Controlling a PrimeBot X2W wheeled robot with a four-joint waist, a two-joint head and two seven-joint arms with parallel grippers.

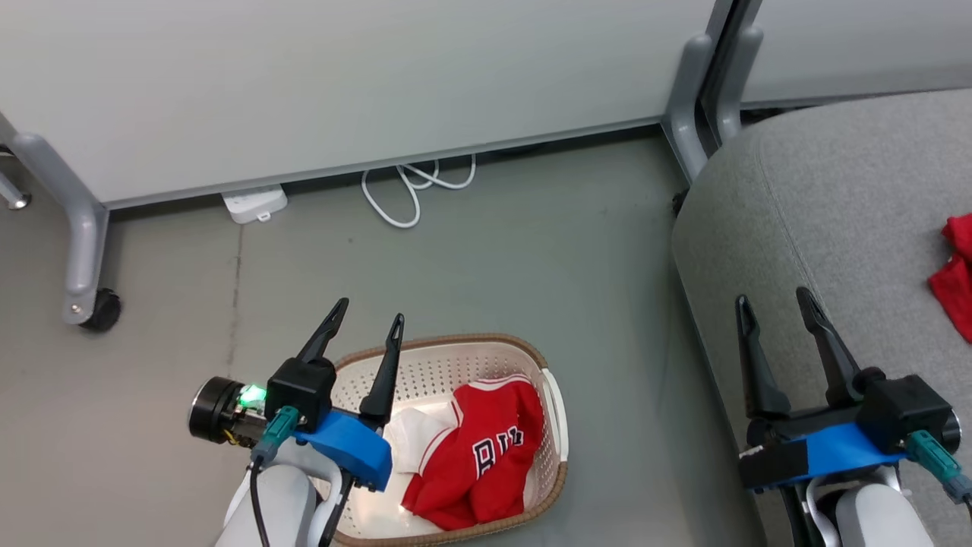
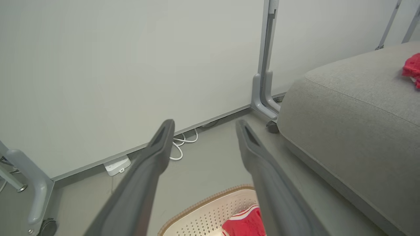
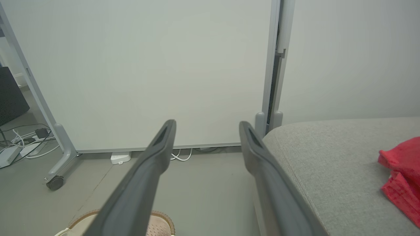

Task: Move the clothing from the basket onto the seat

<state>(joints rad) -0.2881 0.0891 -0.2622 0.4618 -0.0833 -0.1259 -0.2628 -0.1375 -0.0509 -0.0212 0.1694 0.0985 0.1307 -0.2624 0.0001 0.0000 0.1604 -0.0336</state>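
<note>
While spread and empty, left end effector [image 1: 370,310] above basket [image 1: 456,339]; jersey [image 1: 486,448] seemingly below, rightward

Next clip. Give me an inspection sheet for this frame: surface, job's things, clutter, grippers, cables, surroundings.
Surface: grey floor; the basket stands on it.
Job's things: basket holds a red jersey; another red garment already lies on the seat.
Clutter: nothing seen.
Grippers: left gripper by the basket, jaws open, empty; right gripper at the seat's edge, jaws open, empty.
Cables: white cable looped on the floor, near a white box.
Surroundings: pale partition panels on wheeled feet.
</note>
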